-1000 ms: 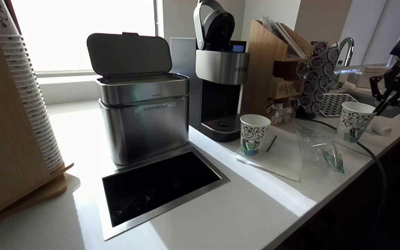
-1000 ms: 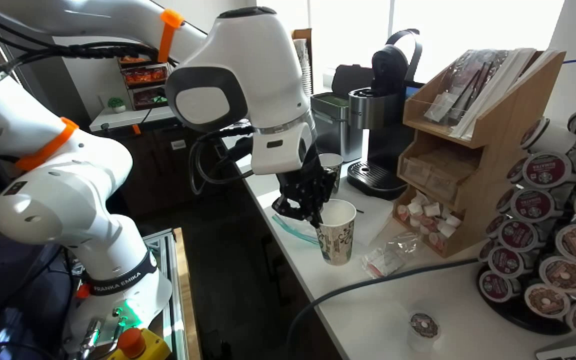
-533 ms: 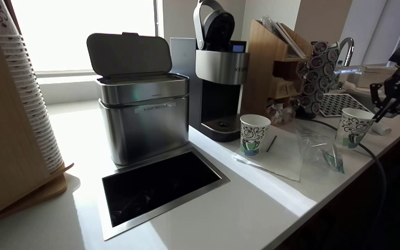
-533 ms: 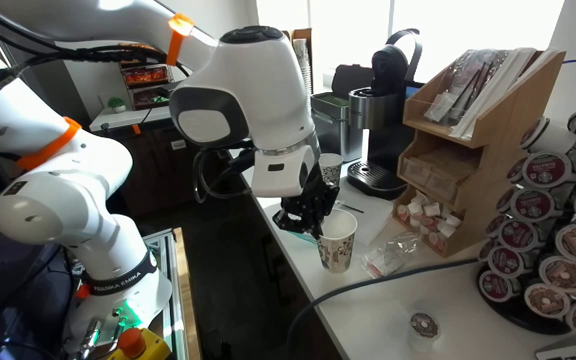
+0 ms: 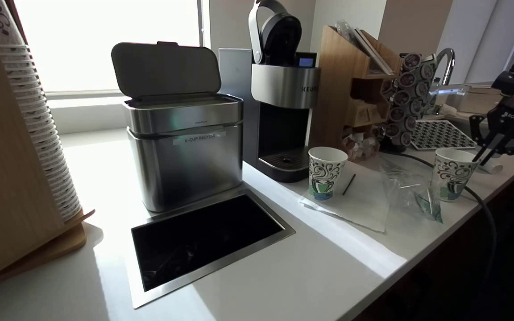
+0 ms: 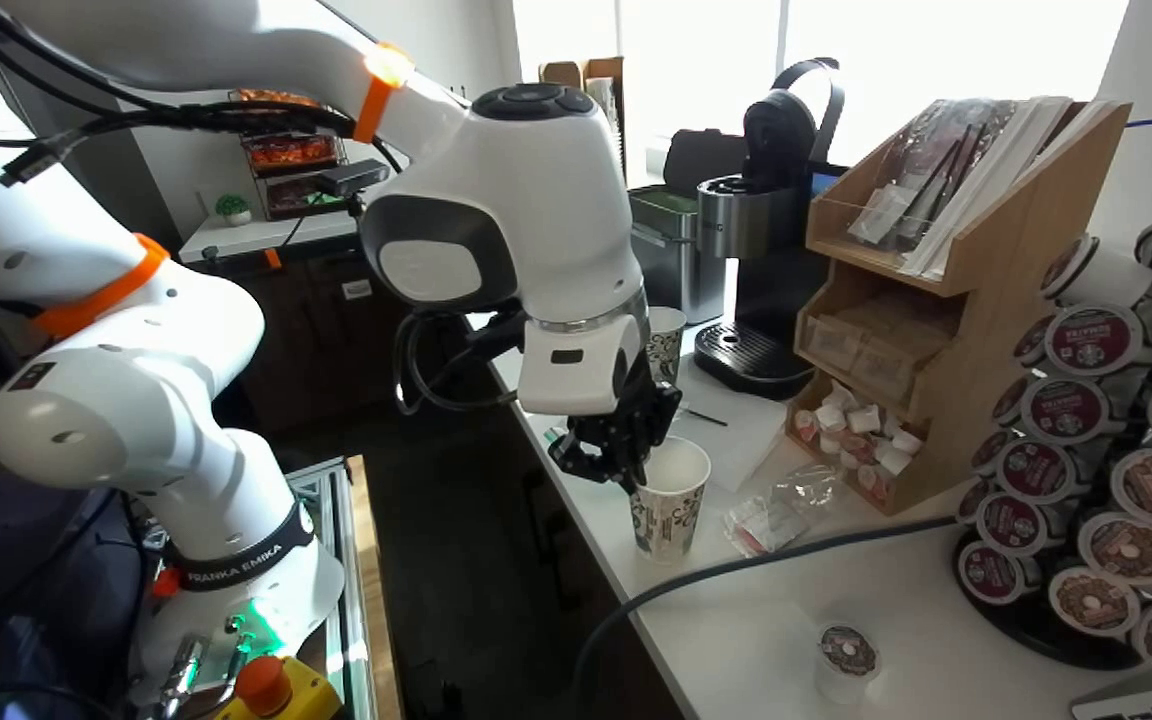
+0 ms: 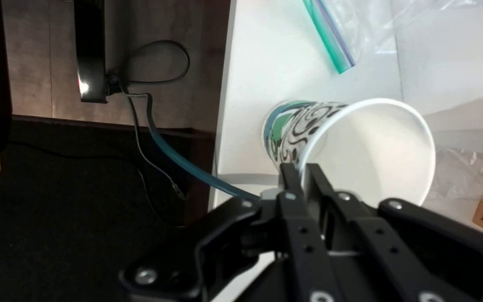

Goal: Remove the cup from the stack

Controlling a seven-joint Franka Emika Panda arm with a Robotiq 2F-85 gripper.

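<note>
A: What's around?

B: White surface (image 5: 257, 272) below the jaws, coffee machine (image 5: 286, 89) well apart from them. White sheet (image 5: 364, 207) nearer the jaws, twin cup (image 5: 326, 174) alone on it, so I judge the unstacking done.

A: And the cup (image 7: 361, 147)?

B: Right at the jaws: mouth up, body dropping below them, long axis near upright. Can't tell if its base touches.

A: Grip?

B: Rim (image 7: 376, 101) runs between my fingers (image 7: 290, 178), set close, one inside, one outside. Pinching or just straddling, can't tell. I'd ease them apart, then exit straight up along that axis.
</note>
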